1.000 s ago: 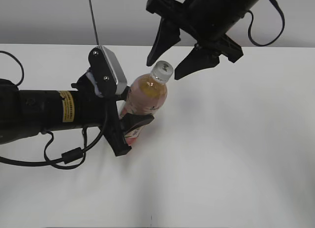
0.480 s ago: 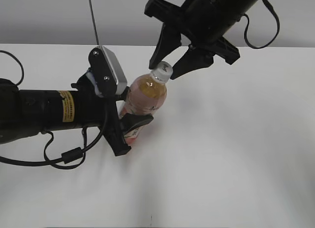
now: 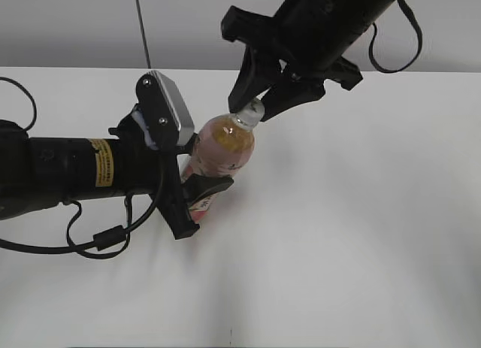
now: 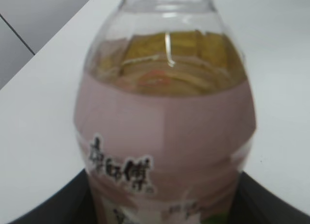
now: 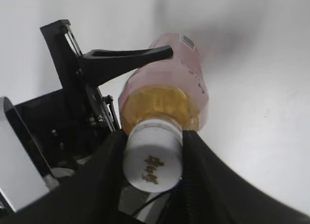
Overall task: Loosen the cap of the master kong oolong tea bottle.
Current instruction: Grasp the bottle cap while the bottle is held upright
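I'm clamping the left gripper (image 3: 197, 175) around the master kong oolong tea bottle (image 3: 219, 149) while the right gripper (image 3: 258, 107) is pinching its white cap (image 5: 153, 161).

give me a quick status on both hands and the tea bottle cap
Left hand clamped on the tea bottle, holding it tilted above the table. Right hand closed around the white cap, fingers on both sides. Nothing in the way.

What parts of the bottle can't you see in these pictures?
- Cap: cut off by the top edge in the left wrist view.
- Bottle base: exterior view, hidden behind the left end effector.
- Label bottom: left wrist view, cut off below.
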Robot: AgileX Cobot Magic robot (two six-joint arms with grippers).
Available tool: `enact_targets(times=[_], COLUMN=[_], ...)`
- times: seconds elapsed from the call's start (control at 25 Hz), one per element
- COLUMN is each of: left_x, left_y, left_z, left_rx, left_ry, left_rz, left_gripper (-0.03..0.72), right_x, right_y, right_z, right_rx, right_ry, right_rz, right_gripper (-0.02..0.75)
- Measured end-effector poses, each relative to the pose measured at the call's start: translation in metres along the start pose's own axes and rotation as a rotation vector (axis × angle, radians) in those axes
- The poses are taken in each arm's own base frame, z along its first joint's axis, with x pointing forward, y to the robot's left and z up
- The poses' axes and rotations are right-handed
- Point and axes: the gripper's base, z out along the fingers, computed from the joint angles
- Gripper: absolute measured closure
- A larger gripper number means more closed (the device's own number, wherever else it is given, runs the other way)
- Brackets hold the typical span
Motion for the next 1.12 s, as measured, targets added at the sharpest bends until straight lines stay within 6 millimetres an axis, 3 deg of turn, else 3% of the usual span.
enact_targets(times=[0.16,0.48,0.68,1.12], left_x=[0.0000,0.0007,0.0001,-0.0003], left_y=[0.0000,0.0023,0.0054,0.0044], left_z=[0.0000,0.0000,-0.0003,-0.0003], left_rx=[0.000,-0.018,-0.039,-0.028], left_ry=[0.000,0.021,0.020,0.016], left_rz=[0.002,-0.016,-0.050,-0.034], left_gripper=[0.300,0.300,0.300,0.300], right_x=[0.0002,-0.0046,-0.0083,-0.0041], right_y=[0.0000,0.0012,0.0053,0.0033], right_z=[0.0000,0.0012,0.0020,0.0023], right_rx=[0.000,0.011,0.009,0.024], right_ry=[0.003,-0.051,-0.116,-0.070], right_rz=[-0.280,-1.102,-1.486,-2.387], right_gripper=[0.458,0.458,0.461,0.463])
